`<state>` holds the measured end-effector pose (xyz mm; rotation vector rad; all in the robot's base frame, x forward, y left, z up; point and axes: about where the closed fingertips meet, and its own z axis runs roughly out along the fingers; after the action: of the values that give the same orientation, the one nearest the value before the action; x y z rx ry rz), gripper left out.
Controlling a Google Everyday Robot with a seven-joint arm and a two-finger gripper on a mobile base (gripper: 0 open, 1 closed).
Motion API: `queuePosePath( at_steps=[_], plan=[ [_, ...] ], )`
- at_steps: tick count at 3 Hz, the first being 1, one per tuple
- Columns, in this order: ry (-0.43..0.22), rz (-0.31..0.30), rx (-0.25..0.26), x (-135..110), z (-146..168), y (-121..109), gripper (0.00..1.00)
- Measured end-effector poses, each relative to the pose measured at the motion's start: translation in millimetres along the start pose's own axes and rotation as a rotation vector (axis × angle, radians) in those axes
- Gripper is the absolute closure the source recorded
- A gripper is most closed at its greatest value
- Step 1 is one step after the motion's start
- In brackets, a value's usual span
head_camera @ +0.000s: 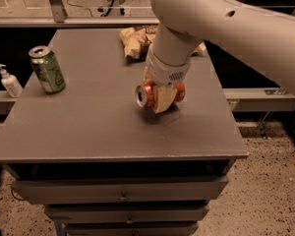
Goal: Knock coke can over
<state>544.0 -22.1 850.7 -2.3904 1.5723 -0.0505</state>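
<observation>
The coke can [148, 95] is a red can lying on its side, its silver top facing left, low over the grey table [88, 127] near the middle right. My gripper [160, 93] comes down from above and is opening around the can, one tan finger [163, 98] across its front. The white arm fills the upper right and hides the back of the can.
A green can [47, 69] stands upright at the table's left edge. A crumpled snack bag [135, 41] lies at the back, partly behind the arm. A white pump bottle [10, 81] stands off the table to the left. Drawers sit below the front edge.
</observation>
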Motion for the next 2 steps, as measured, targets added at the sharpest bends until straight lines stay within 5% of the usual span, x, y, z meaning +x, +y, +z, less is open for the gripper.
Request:
queuePosePath(
  at_steps=[2],
  plan=[
    [0.058, -0.116, -0.064, -5.7, 13.0, 14.5, 0.13]
  ],
)
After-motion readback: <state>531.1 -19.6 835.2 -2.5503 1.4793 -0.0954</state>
